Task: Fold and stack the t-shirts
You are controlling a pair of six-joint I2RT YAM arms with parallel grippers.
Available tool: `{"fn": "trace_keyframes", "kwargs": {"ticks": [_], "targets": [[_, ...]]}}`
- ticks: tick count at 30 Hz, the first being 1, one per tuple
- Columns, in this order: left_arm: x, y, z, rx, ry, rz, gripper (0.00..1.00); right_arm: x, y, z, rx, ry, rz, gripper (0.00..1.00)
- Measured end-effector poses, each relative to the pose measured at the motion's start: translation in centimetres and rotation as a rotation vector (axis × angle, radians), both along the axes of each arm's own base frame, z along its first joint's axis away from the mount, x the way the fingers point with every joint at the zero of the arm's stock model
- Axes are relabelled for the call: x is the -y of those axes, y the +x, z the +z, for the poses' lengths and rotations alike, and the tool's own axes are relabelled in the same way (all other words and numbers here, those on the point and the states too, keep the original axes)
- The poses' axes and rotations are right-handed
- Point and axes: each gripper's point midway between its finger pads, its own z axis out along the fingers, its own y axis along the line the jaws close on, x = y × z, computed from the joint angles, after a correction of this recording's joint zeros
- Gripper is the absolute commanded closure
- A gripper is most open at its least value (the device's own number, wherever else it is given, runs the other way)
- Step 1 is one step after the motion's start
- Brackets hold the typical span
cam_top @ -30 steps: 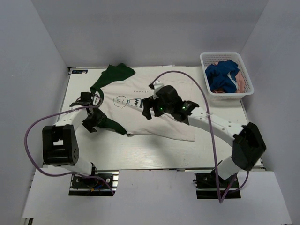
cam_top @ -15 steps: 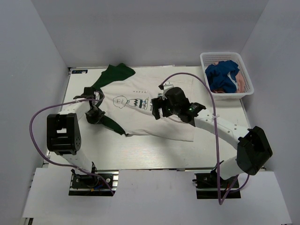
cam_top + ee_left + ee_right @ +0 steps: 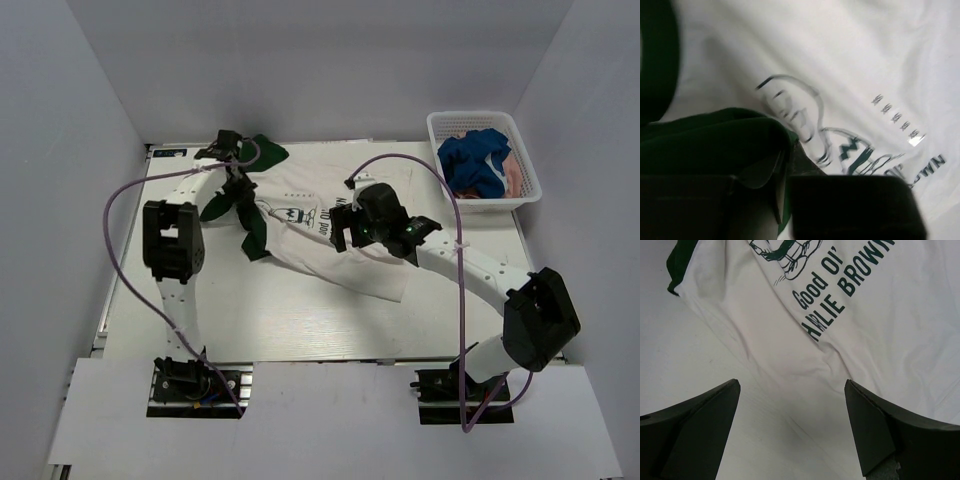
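The cream t-shirt (image 3: pixel 335 262) with the "Charlie Brown" print lies crumpled across the middle of the table. My left gripper (image 3: pixel 239 187) is at the far left, shut on its dark green sleeve (image 3: pixel 252 228), which hangs lifted over the shirt. In the left wrist view, green cloth (image 3: pixel 715 135) bunches between the jaws of the left gripper (image 3: pixel 785 175) above the cartoon print (image 3: pixel 805 120). My right gripper (image 3: pixel 345 236) hovers open over the shirt's lower part (image 3: pixel 890 330), with nothing between the right gripper's (image 3: pixel 792 392) fingers. A blue t-shirt (image 3: pixel 474 160) and a pink one (image 3: pixel 513 176) sit in the basket.
The white mesh basket (image 3: pixel 470 116) stands at the far right corner. The other green sleeve (image 3: pixel 266 150) lies at the far edge of the white table (image 3: pixel 200 310). Grey walls enclose the table on three sides.
My left gripper has shut on the green sleeve and swung from the near left to the far side, pulling the sleeve and shirt with it. The right gripper shifted slightly right, still open.
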Motion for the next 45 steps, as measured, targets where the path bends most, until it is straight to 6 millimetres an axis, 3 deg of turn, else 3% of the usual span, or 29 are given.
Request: {"fn": "trace_keyframes", "kwargs": {"ticks": [3,5,8,11,18,20,26,30,34,38,39,41,43,45], "targets": [[2.2,2.6,-0.9,0.006,0.010,-0.056,0.45,-0.1,0.0,-0.6,-0.016,-0.004,0.005,0.09],[3.4,3.7,-1.5,0.006,0.019,-0.086,0.35,0.0,-0.1,-1.0,-0.031,-0.010,0.007,0.09],[4.2,3.4,-2.0,-0.007,0.054,-0.122,0.00,0.1,-0.3,-1.4,-0.049,-0.019,0.013,0.09],[3.8,0.7,-1.9,-0.030,0.100,-0.127,0.00,0.1,-0.6,-1.7,-0.058,-0.019,0.021,0.09],[0.3,-9.2,1.9,-0.030,0.157,-0.067,0.00,0.2,-1.5,-2.8,-0.092,-0.023,0.044,0.09],[-0.5,-11.1,2.4,-0.028,0.158,-0.042,0.00,0.0,-1.7,-2.9,-0.098,-0.016,0.055,0.09],[-1.9,-15.7,-0.4,-0.103,0.169,0.009,0.00,-0.4,-2.3,-3.0,-0.121,0.005,0.087,0.09],[-2.7,-18.1,-2.2,-0.165,0.176,0.030,0.10,-0.6,-2.5,-3.0,-0.128,0.013,0.098,0.09],[-2.6,-17.5,-2.6,-0.157,0.172,0.038,0.10,-0.7,-2.6,-3.0,-0.130,0.015,0.101,0.09],[-2.2,-16.7,-4.9,-0.186,0.169,0.028,0.18,-0.7,-2.6,-3.0,-0.131,0.015,0.101,0.09],[-2.1,-16.5,-5.5,-0.197,0.168,0.024,0.24,-0.7,-2.6,-3.0,-0.131,0.015,0.101,0.09],[-1.6,-15.6,-5.6,-0.195,0.154,0.017,0.52,-0.6,-2.6,-3.0,-0.131,0.014,0.099,0.09],[-1.2,-14.9,-5.6,-0.182,0.141,0.013,0.99,-0.5,-2.6,-2.9,-0.131,0.013,0.094,0.09],[-0.9,-14.6,-5.5,-0.180,0.128,0.004,1.00,-0.4,-2.5,-2.6,-0.120,0.015,0.087,0.09]]}}
